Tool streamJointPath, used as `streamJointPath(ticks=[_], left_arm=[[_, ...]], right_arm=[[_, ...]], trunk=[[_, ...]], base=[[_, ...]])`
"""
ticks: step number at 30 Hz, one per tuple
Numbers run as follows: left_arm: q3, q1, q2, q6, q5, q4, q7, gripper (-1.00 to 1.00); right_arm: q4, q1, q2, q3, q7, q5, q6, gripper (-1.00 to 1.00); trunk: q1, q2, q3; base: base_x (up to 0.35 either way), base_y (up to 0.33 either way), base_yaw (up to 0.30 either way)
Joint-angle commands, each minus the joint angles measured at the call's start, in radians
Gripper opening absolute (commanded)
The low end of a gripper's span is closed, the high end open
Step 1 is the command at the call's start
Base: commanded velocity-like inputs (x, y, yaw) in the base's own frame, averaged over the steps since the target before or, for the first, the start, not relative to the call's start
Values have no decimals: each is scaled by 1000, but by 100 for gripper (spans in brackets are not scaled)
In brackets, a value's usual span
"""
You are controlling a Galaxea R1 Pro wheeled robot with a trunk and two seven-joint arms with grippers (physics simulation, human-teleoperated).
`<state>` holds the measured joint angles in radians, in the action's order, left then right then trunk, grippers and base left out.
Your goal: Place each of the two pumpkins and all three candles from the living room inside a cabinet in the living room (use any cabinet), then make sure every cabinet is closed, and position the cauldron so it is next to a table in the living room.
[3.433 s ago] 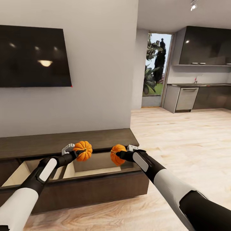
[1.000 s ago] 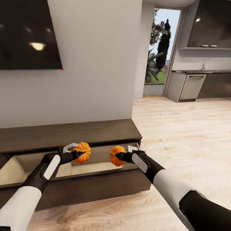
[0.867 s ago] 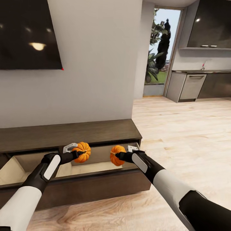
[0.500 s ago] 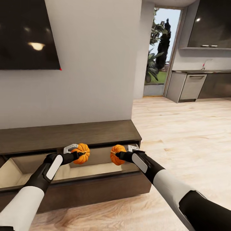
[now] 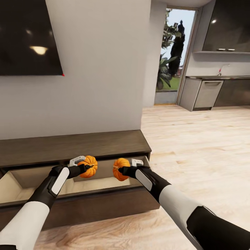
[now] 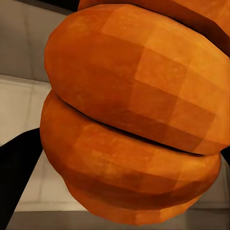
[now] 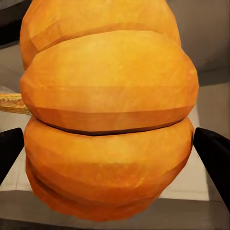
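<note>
Your left gripper [image 5: 84, 166] is clamped on a small round bright-orange ribbed pumpkin [image 5: 88, 166], and your right gripper [image 5: 121, 169] is clamped on a second bright-orange ribbed pumpkin [image 5: 120, 168]. In the head view both hang over the pale wood interior of the pulled-out drawer [image 5: 86, 185] of the long, low, dark brown wooden cabinet [image 5: 69, 147], the left pumpkin at about 9 o'clock of the right one, the two apart. Each wrist camera sits tight against orange ribs [image 6: 129, 120] [image 7: 108, 120]. A black wall-mounted screen [image 5: 27, 38] hangs at 11 o'clock above the cabinet. You have no readable writing, brand or label anywhere.
</note>
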<state>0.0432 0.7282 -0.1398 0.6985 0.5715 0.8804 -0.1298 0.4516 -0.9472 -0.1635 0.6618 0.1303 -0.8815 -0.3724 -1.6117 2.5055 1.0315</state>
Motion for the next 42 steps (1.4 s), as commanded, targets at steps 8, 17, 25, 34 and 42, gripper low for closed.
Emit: streamJointPath(ticks=[8,17,25,34,42], left_arm=[[3,0,-1,4,10,2,-10,-100],[3,0,-1,4,10,2,-10,-100],[3,0,-1,4,12,2,-8,-100],[3,0,-1,4,17,0,-6,-100],[3,0,-1,5,17,-1,5,-100]], right_arm=[[9,-2,1,51,-4,-11,31,-100],[8,-1,2,55,-6,-13,33,-100],[9,-1,2,55,-6,-15,44,-100],[6,-2,4,55,-6,-11,53,-100],[-79,-2,1,56,1,-14,136,-100]], trunk=[[0,0,1],[0,0,-4],[0,0,-11],[0,0,-12],[0,0,-12]], base=[[0,-14,0],[0,0,148],[0,-96,234],[15,-46,26],[2,-2,0]])
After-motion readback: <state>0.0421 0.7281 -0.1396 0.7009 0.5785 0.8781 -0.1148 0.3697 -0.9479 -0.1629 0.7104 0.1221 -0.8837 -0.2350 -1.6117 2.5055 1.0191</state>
